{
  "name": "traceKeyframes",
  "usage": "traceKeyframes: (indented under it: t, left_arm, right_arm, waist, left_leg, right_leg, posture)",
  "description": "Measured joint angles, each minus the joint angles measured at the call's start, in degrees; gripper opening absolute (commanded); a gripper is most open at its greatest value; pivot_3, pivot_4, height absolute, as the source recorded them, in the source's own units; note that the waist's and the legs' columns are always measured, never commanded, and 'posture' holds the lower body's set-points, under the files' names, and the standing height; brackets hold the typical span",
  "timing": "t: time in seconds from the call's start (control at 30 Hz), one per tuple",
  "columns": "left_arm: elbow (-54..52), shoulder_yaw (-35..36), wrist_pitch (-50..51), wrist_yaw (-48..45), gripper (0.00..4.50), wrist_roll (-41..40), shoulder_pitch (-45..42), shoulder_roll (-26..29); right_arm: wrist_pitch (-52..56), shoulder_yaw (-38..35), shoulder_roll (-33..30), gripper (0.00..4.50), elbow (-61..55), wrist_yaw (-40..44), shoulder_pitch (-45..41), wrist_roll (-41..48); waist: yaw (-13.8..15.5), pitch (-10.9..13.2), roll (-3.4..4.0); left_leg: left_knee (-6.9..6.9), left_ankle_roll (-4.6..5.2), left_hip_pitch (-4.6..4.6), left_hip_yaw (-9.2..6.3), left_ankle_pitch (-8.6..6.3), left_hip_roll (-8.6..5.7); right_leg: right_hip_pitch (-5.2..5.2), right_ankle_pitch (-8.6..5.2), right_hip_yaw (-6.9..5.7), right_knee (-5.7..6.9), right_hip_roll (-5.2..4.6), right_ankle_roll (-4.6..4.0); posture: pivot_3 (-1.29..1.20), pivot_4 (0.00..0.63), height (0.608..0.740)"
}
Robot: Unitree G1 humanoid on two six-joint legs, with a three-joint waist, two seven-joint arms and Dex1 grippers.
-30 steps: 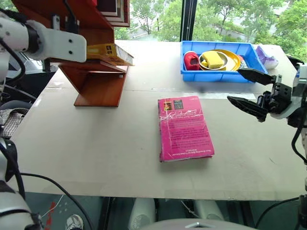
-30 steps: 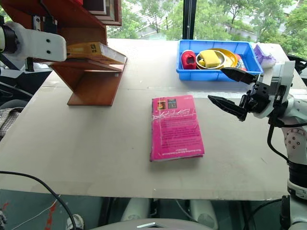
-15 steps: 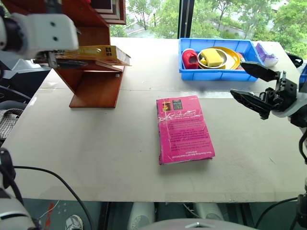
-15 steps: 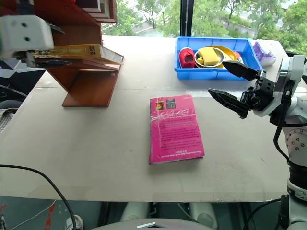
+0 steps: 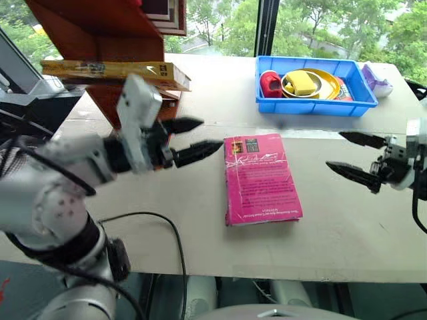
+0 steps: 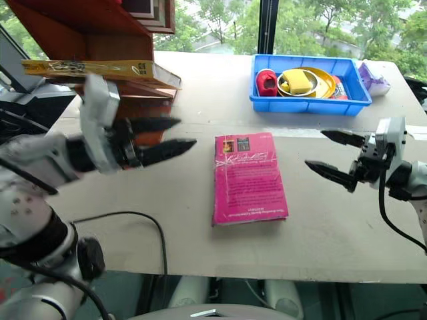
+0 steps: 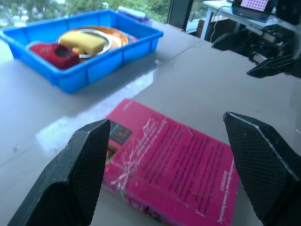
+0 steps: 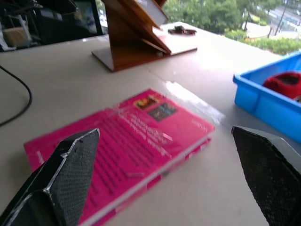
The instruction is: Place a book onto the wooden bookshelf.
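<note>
While both our hands hang released over the desk (image 5: 167, 200), the book (image 5: 110, 69) lies flat on a board of the wooden bookshelf (image 5: 107, 27). Our left hand (image 5: 193, 138) points toward a pink book (image 5: 260, 177) mid-desk; our right hand (image 5: 357, 159) faces it from the other side. A blue tray (image 5: 313, 107) sits beyond.

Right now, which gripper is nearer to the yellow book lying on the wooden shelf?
Left. The left gripper, open, hangs just below and in front of the yellow book on the wooden bookshelf. The right gripper, also open, is across the table beyond the pink book.
</note>
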Motion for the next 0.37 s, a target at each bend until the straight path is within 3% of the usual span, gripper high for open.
traceKeyframes:
  t: [0.23, 0.37]
  left_arm:
    - [3.3, 0.3, -18.9, -0.9, 3.94, 2.3, 22.1, 5.6]
    - [6.6, 0.3, -25.5, -1.5, 3.94, 2.8, 27.4, 7.8]
  right_arm:
    - [-2.9, -8.5, -2.7, 4.5, 3.2, 6.2, 15.4, -4.3]
    - [-5.2, -10.1, -3.0, 4.5, 4.9, 7.7, 18.5, -6.9]
  waist:
    - [0.0, 0.0, -0.01]
    - [0.0, 0.0, -0.02]
  left_leg:
    - [-0.17, 0.03, 0.69, -0.36, -0.03, -0.38]
    - [-0.06, 0.04, 0.79, -0.33, -0.03, -0.45]
  right_leg:
    - [0.54, -0.21, 0.11, -0.05, -0.13, -0.07]
    - [0.61, -0.26, 0.16, -0.03, -0.23, 0.01]
  posture:
    - [0.0, 0.15, 0.74]
    - [0.0, 0.15, 0.74]
